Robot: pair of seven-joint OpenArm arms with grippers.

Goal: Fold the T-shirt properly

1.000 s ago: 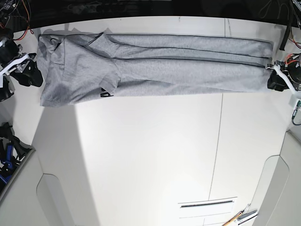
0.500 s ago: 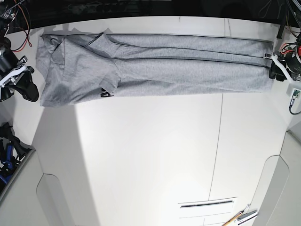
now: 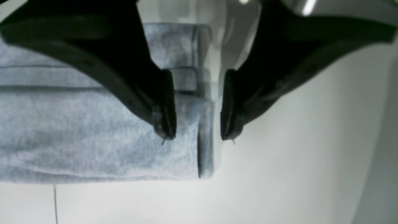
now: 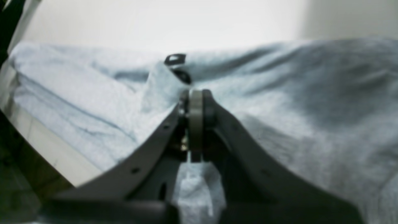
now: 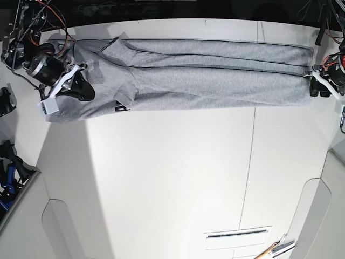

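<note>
The grey T-shirt (image 5: 215,75) lies folded into a long narrow strip across the far side of the white table (image 5: 161,178). A bit of black lettering (image 5: 121,108) peeks out at its front edge. My right gripper (image 5: 82,90) is over the shoulder end. In the right wrist view this gripper (image 4: 194,96) is shut, and a raised fold of the T-shirt (image 4: 295,109) runs into its tips beside a black neck label (image 4: 175,59). My left gripper (image 5: 316,89) sits at the hem end. There the left gripper (image 3: 196,135) is open astride the hem of the T-shirt (image 3: 93,130).
Loose wires and arm hardware (image 5: 24,32) crowd the far left corner. Dark clamps (image 5: 9,167) sit at the left edge. A slot (image 5: 237,233) and small tools (image 5: 277,249) lie near the front right. The shirt's hem ends close to the table's right edge.
My right gripper has swung from beside the table's left edge onto the shirt's shoulder end. The left gripper has stayed at the hem with only a slight shift.
</note>
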